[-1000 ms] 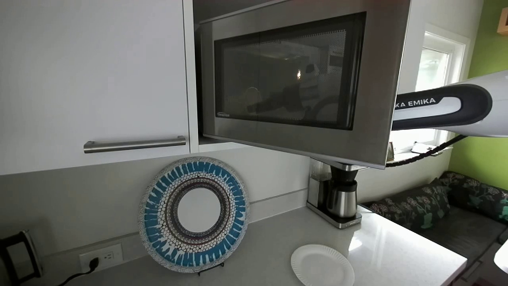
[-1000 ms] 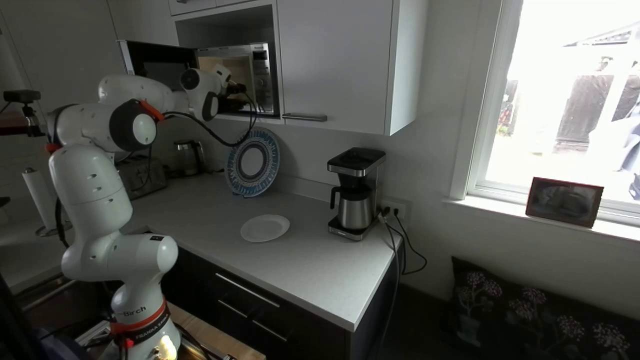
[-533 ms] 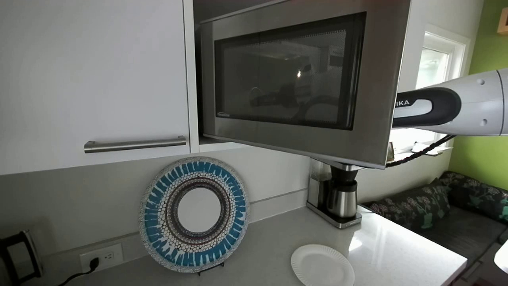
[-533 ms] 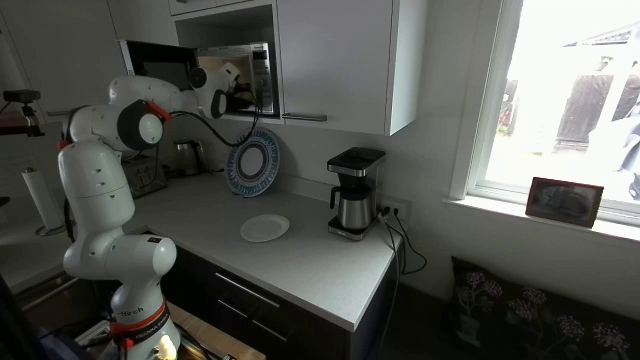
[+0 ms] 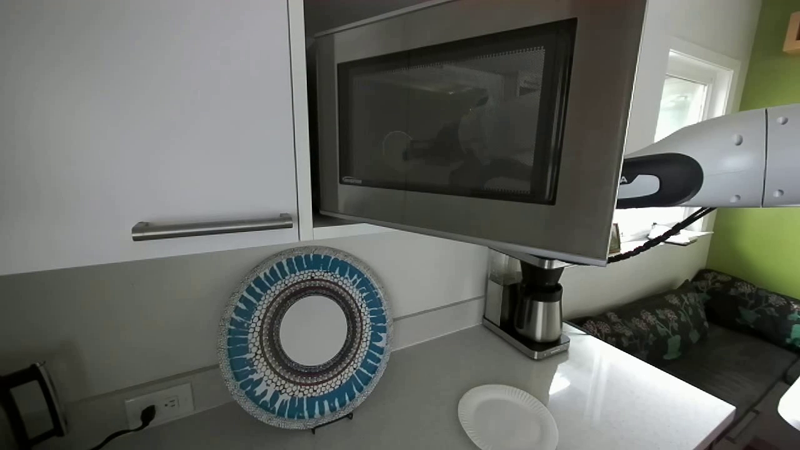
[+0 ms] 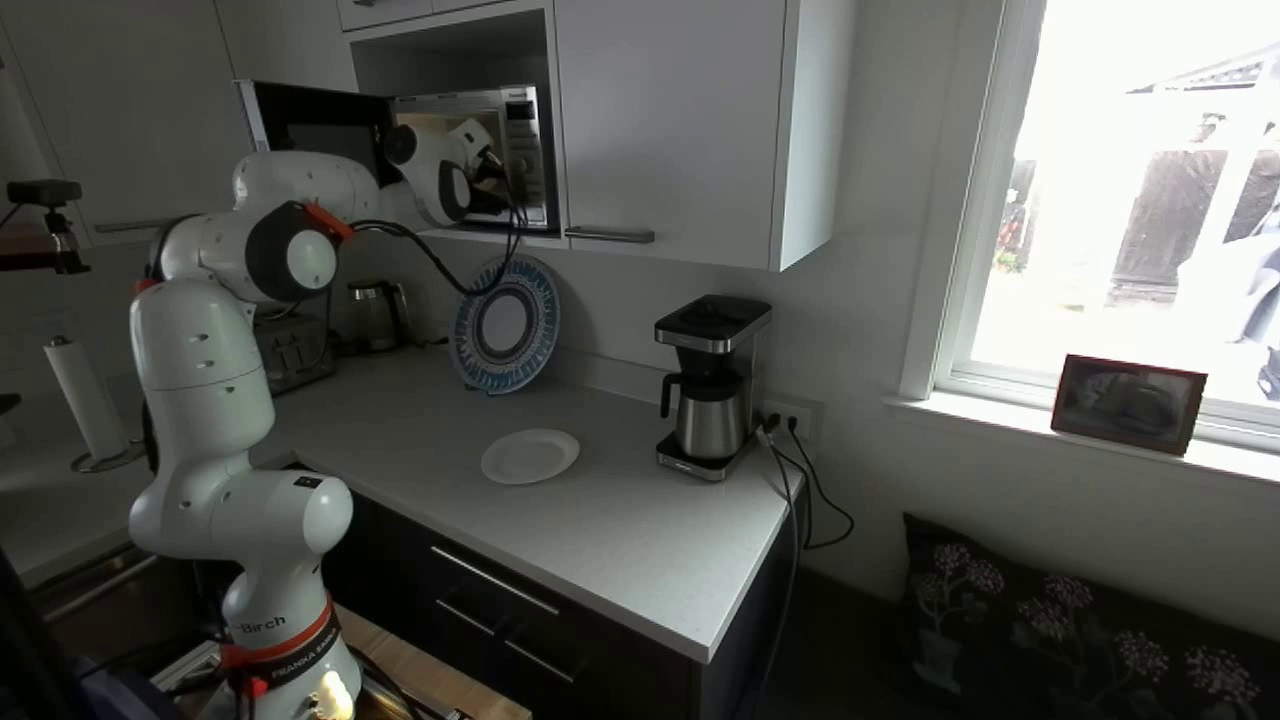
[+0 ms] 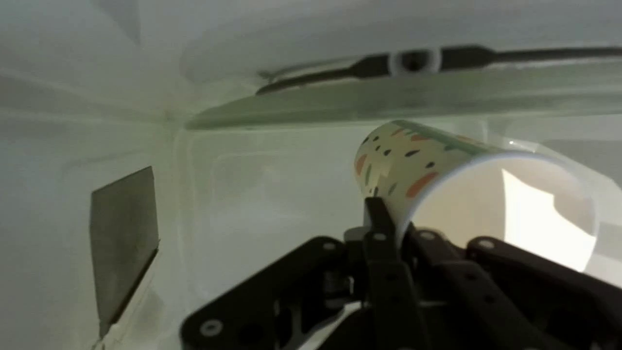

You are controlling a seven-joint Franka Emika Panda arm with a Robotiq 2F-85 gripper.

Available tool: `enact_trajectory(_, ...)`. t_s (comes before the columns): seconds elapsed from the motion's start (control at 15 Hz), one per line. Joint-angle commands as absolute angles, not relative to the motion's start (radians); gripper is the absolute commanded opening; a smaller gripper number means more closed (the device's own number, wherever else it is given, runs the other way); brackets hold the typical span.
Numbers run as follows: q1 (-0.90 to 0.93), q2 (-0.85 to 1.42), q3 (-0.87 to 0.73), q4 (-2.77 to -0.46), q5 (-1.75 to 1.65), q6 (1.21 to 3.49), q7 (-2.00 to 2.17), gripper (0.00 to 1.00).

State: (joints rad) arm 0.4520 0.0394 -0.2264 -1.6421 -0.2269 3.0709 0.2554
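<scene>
Running below white wall cabinets [image 6: 690, 130], the pale counter [image 6: 620, 540] takes up much of what I see. At its edge stands the white robot arm [image 6: 205, 390], bent so that its far end goes into a microwave [image 6: 524, 150] set in a niche [image 6: 460, 60] among the cabinets; the microwave door [image 5: 450, 119] is swung wide. On the counter are a black and silver coffee maker [image 6: 712, 375] and a round blue-patterned ornament [image 5: 312, 337] propped upright. A greenish turntable [image 7: 413, 99] shows inside the microwave, and down on the counter a white plate [image 6: 530, 457] lies flat. The gripper [image 7: 397, 226], seen close in the wrist view, has its jaws narrow, pinched tight on the wall of a speckled cup [image 7: 457, 194], one finger outside and one inside. That cup is inside the microwave near the turntable, its open mouth in plain sight; whether its base touches the turntable I can't tell.
</scene>
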Motion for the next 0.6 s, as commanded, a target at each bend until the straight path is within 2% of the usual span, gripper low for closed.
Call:
enact_trajectory(0.0, 0.48, 0.071, -0.239, -1.547, -0.367, 2.944, 0.426, 0.01)
enact_trajectory(0.53, 0.564, 0.047, -0.202, -1.401, -0.671, 2.562, 0.734, 0.01)
